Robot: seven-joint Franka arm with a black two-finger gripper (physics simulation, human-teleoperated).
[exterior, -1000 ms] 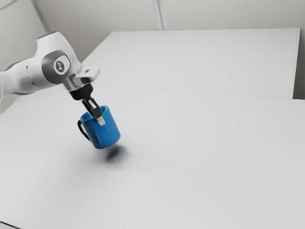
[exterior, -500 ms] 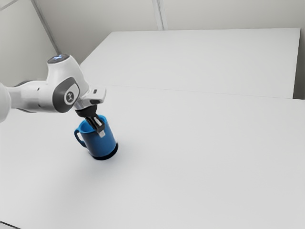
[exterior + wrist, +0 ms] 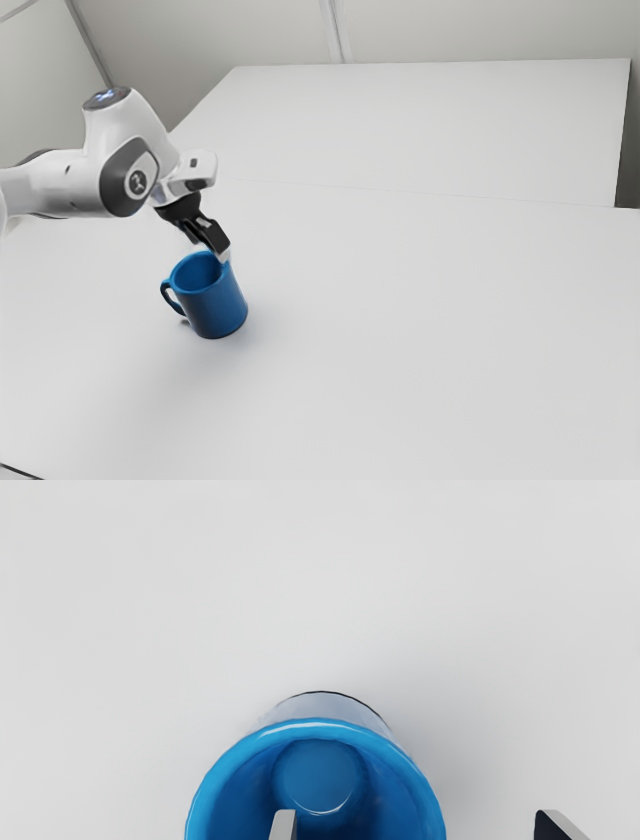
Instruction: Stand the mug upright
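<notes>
Bench: plain, pale grey-white and smooth, with a soft shadow near the mug; a faint thin line crosses its far part.
Room: a pale wall behind, with an upright strip running down it; a darker band stands past the bench's far end, at the exterior view's right edge.
Cable: a thin dark line, perhaps a cable, in the near corner at the exterior view's left.
Cut off: the wrist view's edge slices through the mug's mouth and through both fingers; the exterior view's left edge cuts the arm.
Hard to make out: whether the finger over the mouth dips below the rim or hangs just above it; whether either finger touches the mug.
Mug: blue, upright on its base on the bench, mouth up, handle toward the exterior view's left.
Gripper: released, its fingers wide apart, at the rim on the mug's side toward the exterior view's right.
Fingers: one lies over the mouth, the other outside the mug, well apart from the rim, with the mug's wall between them.
</notes>
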